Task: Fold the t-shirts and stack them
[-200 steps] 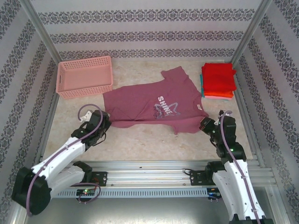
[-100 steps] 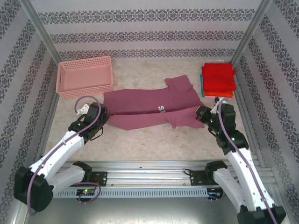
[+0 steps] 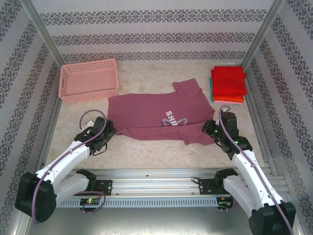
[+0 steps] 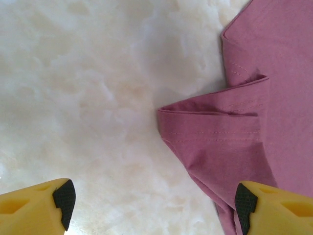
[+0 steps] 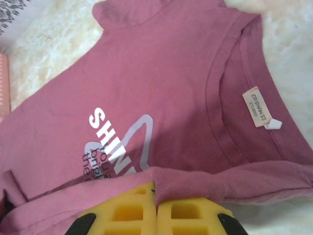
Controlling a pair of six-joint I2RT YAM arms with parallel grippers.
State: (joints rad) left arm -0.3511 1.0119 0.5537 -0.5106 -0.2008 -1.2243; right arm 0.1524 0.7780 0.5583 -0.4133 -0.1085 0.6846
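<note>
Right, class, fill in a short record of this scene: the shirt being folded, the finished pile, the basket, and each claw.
Shirt: maroon t-shirt, near edge folded over part of its print
Pile: folded t-shirts, red on top, far right
Basket: pink basket, far left
Left claw: open, beside the shirt's hem
Right claw: shut on the folded edge

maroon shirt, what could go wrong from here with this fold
1. The right fingers are shut on the turned-up edge of the maroon shirt while the left fingers stand open; a pull from that one side could skew the fold.
2. The hem corner by the left fingers lies creased and doubled on the table, so the fold may set crooked.
3. One left finger appears to sit over the cloth edge and might snag it on lifting.
</note>
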